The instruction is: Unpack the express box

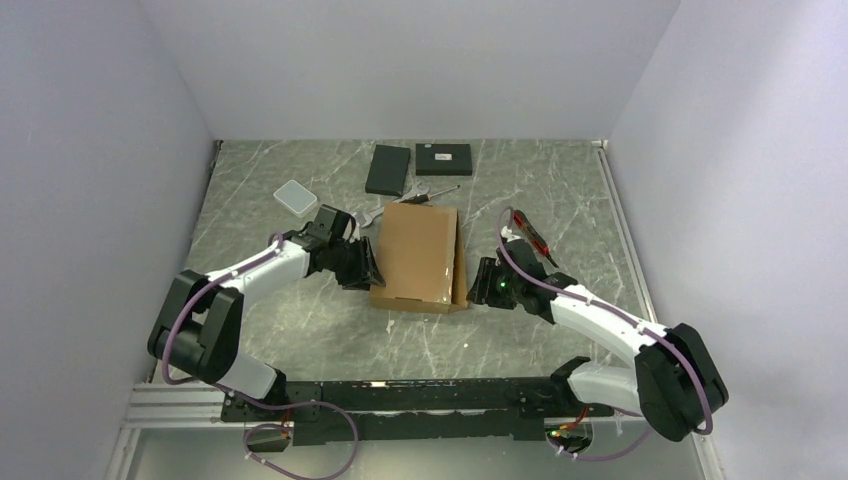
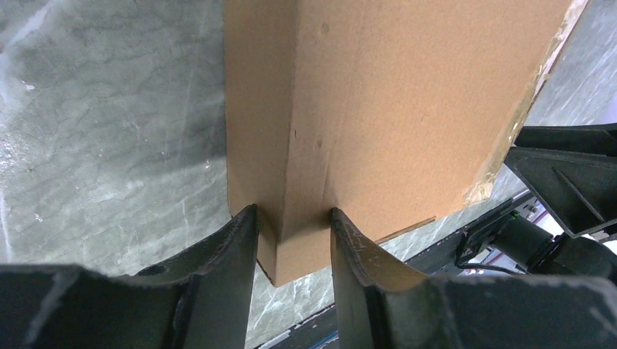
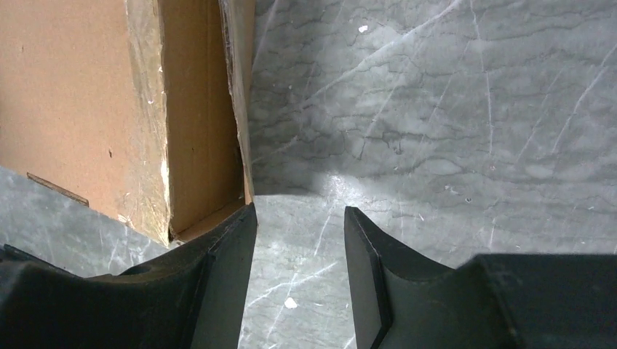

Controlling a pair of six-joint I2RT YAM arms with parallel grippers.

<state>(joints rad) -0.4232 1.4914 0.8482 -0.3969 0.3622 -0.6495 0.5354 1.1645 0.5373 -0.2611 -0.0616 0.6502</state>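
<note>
The express box (image 1: 415, 255) is a flat brown cardboard mailer in the middle of the table. My left gripper (image 1: 368, 268) is at its left side. In the left wrist view (image 2: 293, 218) it is partly open astride the box's near left edge (image 2: 364, 102), one finger on the side wall and one on the top. My right gripper (image 1: 480, 282) is open and empty just right of the box. In the right wrist view (image 3: 300, 214) its left finger touches the box's near right corner (image 3: 196, 145), where a gap beside the lid shows the inner wall.
Two flat black boxes (image 1: 388, 170) (image 1: 444, 159) lie at the back. A small white box (image 1: 295, 197) lies back left. A thin dark tool (image 1: 432, 195) lies behind the brown box. A red-handled tool (image 1: 530, 232) lies to its right. Walls close in on three sides.
</note>
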